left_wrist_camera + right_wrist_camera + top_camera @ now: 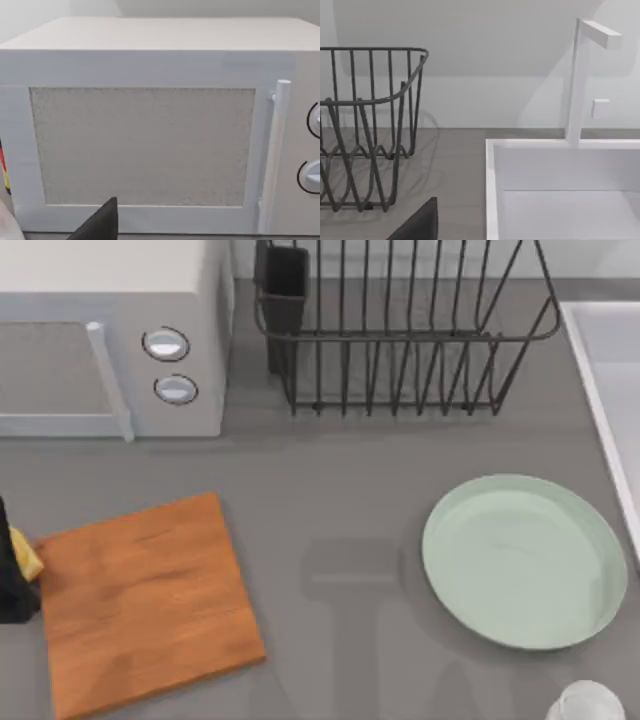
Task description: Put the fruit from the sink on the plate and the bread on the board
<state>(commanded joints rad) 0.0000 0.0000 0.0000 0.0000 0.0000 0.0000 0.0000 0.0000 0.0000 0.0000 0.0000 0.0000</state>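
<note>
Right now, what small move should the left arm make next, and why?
Probably move toward the bread at the board's left, to grasp it. The left hand is raised and empty, facing the microwave; the board is bare.

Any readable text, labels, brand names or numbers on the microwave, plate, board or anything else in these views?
None can be read anywhere.
Microwave: its two dials carry no numbers or marks.
Board, plate, dish rack, sink: unmarked.
</note>
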